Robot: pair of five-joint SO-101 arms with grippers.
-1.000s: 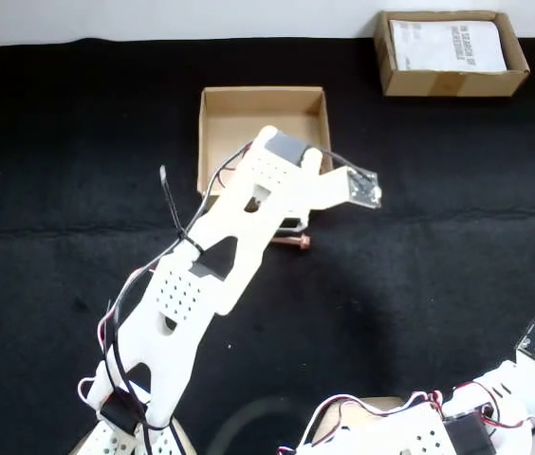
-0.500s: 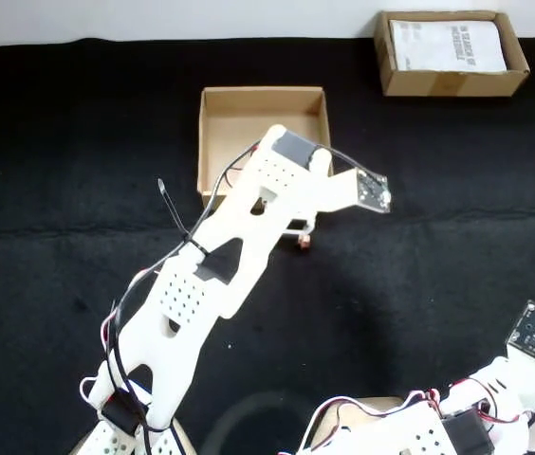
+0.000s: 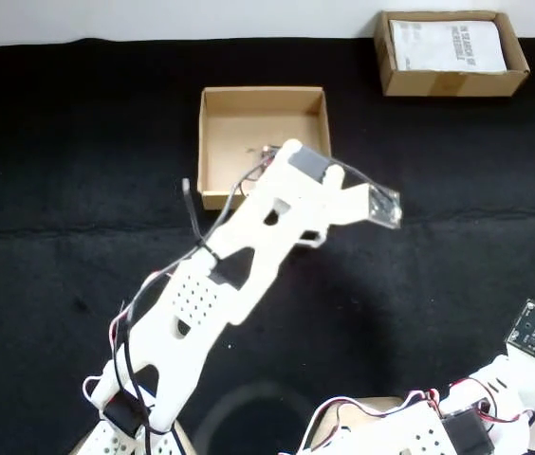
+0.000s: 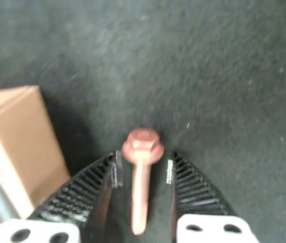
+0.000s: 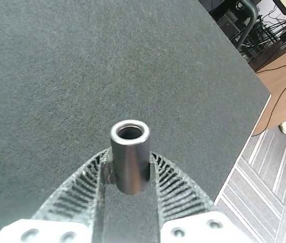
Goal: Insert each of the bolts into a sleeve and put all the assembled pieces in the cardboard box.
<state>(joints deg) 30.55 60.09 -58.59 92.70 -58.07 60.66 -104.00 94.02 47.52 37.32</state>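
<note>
A copper bolt (image 4: 142, 147) lies on the black mat between the fingers of my left gripper (image 4: 142, 162), head pointing away from the wrist. The jaws stand open, with a gap on each side of the shank. A corner of the cardboard box (image 4: 16, 131) stands close beside this gripper. From above, the left arm (image 3: 277, 213) stretches to just in front of the open cardboard box (image 3: 249, 123) and covers the bolt. My right gripper (image 5: 129, 164) is shut on a dark metal sleeve (image 5: 129, 154), bore facing outward. The right arm (image 3: 524, 370) sits at the near right corner.
A second cardboard box (image 3: 451, 83) holding a printed sheet stands at the far right. The black mat (image 3: 438, 237) covers the table. In the right wrist view the table edge (image 5: 244, 126) runs close by, with floor and cables beyond it.
The left arm has swung right and now covers the bolt. The right arm's wrist shifted slightly left early on.
</note>
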